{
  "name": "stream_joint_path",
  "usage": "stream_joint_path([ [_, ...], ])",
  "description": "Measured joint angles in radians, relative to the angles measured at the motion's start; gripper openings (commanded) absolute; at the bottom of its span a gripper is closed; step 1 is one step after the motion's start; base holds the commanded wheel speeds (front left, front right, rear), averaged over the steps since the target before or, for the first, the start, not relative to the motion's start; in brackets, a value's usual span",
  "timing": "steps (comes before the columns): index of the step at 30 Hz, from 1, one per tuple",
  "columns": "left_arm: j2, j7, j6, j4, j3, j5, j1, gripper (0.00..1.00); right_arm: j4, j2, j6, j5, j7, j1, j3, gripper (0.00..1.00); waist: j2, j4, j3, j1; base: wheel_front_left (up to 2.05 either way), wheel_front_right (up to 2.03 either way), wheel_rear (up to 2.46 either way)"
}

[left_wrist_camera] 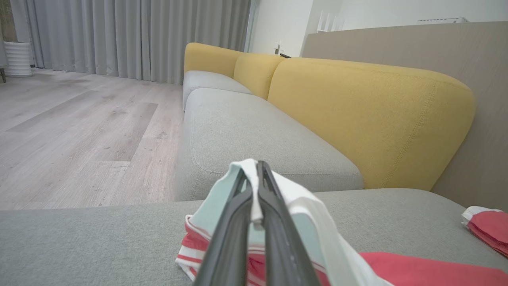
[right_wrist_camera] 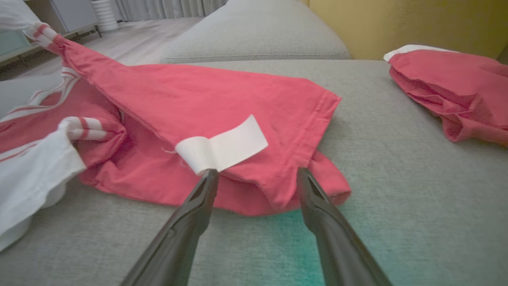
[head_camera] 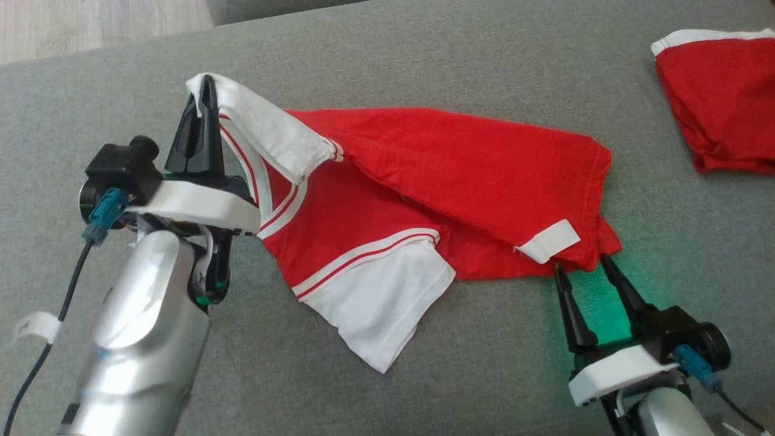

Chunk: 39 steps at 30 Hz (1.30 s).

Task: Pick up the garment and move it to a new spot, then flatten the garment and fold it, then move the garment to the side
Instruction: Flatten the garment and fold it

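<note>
Overall, a grey sofa seat carries every item in the head view. In the left wrist view a yellow backrest rises at 2 o'clock and a pale wooden floor extends toward 9 o'clock.

Next in size, the garment is a red shirt with white, red-striped trim. It lies crumpled across the centre of the seat, its body running from 9 o'clock to 3 o'clock. One white sleeve fans out flat on the seat at 6 o'clock of the red body. A second red garment, also white-edged, lies well apart at 2 o'clock.

The silver left forearm enters from 7 o'clock. The left end effector, at 10 o'clock of the garment, is clamped on a white edge of it. That edge is raised off the seat and drapes down toward 4 o'clock. The left wrist view shows the white cloth pinched between the two dark fingers.

The right end effector, at 4 o'clock of the garment, has its fingers spread wide, tips reaching the lower hem. Whether they touch the cloth cannot be told. A green glow falls on the seat between them.

Smallest, a white label projects from the hem, at 12 o'clock of the fingertip nearer the sleeve.
</note>
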State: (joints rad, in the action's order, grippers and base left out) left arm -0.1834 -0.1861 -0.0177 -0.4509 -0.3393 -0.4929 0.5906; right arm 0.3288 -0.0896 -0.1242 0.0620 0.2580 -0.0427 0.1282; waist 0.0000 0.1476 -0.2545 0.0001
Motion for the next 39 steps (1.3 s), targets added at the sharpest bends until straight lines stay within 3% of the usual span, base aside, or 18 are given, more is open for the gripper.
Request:
stream_joint_path([
  [7, -0.006, 0.000, -0.001, 0.003, -0.007, 0.000, 0.000, 0.00, 0.033, 0.014, 0.000, -0.057, 0.000, -0.010, -0.040, 1.00, 0.0000, -0.004, 0.005, 0.0000, 0.00, 0.00, 0.00],
  [10, -0.009, 0.002, -0.001, 0.007, -0.012, 0.001, 0.000, 0.00, 0.046, 0.015, 0.000, -0.064, 0.000, -0.010, -0.047, 0.92, 0.0000, -0.006, 0.004, 0.0000, 0.00, 0.00, 0.00],
  [14, -0.011, 0.009, -0.001, 0.013, -0.015, 0.001, 0.000, 0.00, 0.073, 0.019, 0.000, -0.073, 0.000, -0.011, -0.052, 0.64, 0.0000, -0.010, 0.003, 0.0000, 0.00, 0.00, 0.00],
  [15, -0.011, 0.009, -0.001, 0.014, -0.016, 0.001, 0.000, 0.00, 0.077, 0.019, 0.000, -0.075, 0.000, -0.012, -0.053, 0.50, 0.0000, -0.011, 0.003, 0.0000, 0.00, 0.00, 0.00],
  [17, -0.011, 0.009, -0.002, 0.015, -0.017, 0.001, 0.000, 0.00, 0.081, 0.020, 0.000, -0.075, 0.000, -0.016, -0.053, 0.40, 0.0000, -0.012, 0.003, 0.0000, 0.00, 0.00, 0.00],
  [20, -0.011, 0.010, -0.006, 0.018, -0.020, 0.001, 0.000, 0.00, 0.089, 0.020, 0.000, -0.075, 0.000, -0.032, -0.053, 0.09, 0.0000, -0.014, 0.002, 0.0000, 0.00, 0.00, 0.00],
  [22, -0.011, 0.010, -0.008, 0.019, -0.021, 0.001, 0.000, 0.00, 0.089, 0.021, 0.000, -0.075, 0.000, -0.039, -0.054, 0.00, 0.0000, -0.016, 0.000, 0.0000, 0.00, 0.00, 0.00],
  [30, -0.016, 0.006, -0.008, 0.031, -0.023, 0.001, 0.007, 0.00, 0.044, 0.023, 0.000, -0.089, 0.000, -0.047, -0.102, 0.00, 0.0000, -0.021, 0.003, 0.0000, 0.00, 0.00, 0.00],
  [39, -0.011, -0.027, 0.064, 0.136, 0.007, -0.090, 0.012, 0.00, -0.264, 0.022, 0.000, -0.075, 0.000, -0.078, -0.236, 0.00, 0.0000, -0.018, 0.094, -0.0001, 0.00, 0.00, 0.00],
])
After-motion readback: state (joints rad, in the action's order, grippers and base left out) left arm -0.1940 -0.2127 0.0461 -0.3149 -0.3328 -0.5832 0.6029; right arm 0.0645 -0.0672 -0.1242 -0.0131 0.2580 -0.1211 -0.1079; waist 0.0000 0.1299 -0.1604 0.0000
